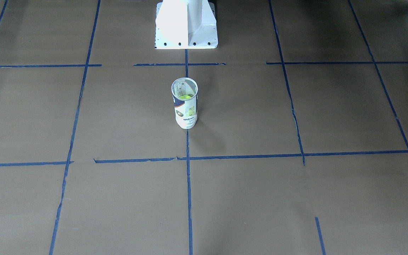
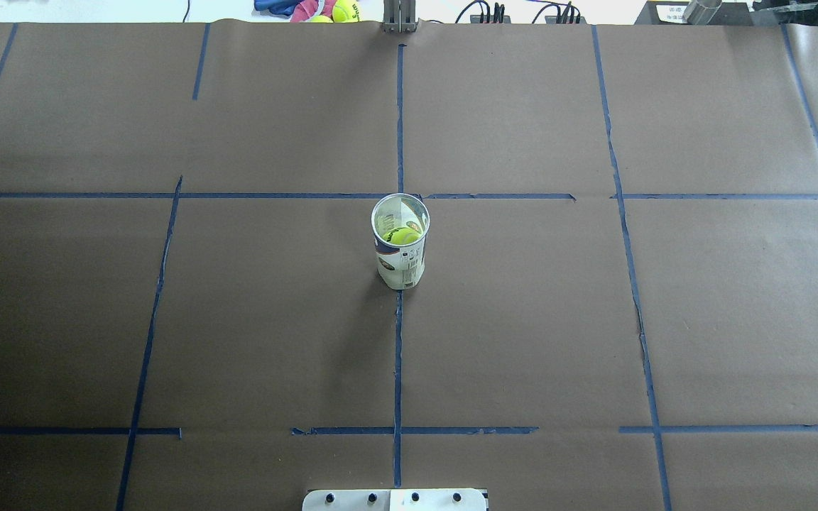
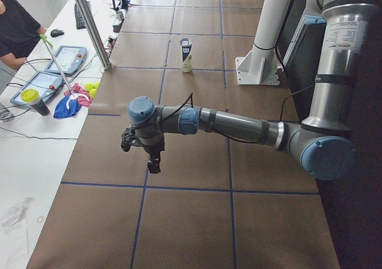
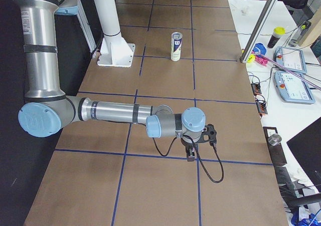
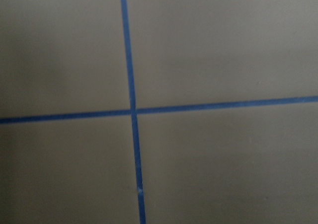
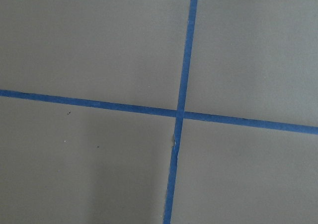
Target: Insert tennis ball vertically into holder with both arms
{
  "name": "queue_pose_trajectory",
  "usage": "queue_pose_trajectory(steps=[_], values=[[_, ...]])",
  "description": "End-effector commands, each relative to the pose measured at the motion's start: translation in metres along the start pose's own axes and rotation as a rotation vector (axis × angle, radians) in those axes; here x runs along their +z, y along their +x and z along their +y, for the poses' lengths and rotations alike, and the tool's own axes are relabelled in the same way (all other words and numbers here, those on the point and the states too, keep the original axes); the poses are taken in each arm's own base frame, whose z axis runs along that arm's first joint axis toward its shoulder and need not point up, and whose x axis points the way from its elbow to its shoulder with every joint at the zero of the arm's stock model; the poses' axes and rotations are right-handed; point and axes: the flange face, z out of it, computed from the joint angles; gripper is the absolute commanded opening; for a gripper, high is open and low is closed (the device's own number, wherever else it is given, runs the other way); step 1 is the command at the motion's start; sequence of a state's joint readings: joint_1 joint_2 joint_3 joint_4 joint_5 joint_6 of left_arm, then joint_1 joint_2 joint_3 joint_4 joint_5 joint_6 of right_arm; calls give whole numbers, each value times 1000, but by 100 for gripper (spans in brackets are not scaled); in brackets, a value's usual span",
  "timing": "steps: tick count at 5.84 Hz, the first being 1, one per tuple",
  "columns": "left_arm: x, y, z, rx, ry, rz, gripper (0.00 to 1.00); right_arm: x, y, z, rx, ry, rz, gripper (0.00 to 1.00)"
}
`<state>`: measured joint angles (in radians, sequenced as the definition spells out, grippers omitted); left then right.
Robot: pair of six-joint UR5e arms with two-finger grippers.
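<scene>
— Where do we find the holder?
— At the middle of the table, upright, long axis vertical, open end up. The fuzzy tennis ball sits inside its clear cylinder.
— And the claws?
— For the left gripper and the right gripper, both are empty, held above the table; whether they are open or closed, we cannot tell.

Legible marks: few, nearly all on can.
Can, front cam: small dark brand word low on label, reads approx. "Wilson"; larger yellow-green lettering above it runs vertically, not legible. White W logo on navy band of label, seen in both side cams. Overhead cam: fine-print block on label, too small to read. Ball inside can: dark print, blurred, no letters made out. Spare balls at far table edge: dark print, unreadable. Left arm: white sticker on upper link, txt too small. Right arm: embossed mark on blue cap, not legible.
</scene>
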<state>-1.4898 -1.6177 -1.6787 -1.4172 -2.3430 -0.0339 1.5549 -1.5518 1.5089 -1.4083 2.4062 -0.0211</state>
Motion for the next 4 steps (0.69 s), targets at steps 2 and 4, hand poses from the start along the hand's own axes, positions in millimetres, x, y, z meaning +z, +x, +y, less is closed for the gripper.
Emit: queue_pose_trajectory(steps=[2, 4], values=[[12, -12, 16, -19, -18, 5, 100, 0, 1, 2, -13, -1, 1, 100], [10, -11, 17, -15, -13, 4, 100, 0, 0, 3, -13, -1, -1, 100]])
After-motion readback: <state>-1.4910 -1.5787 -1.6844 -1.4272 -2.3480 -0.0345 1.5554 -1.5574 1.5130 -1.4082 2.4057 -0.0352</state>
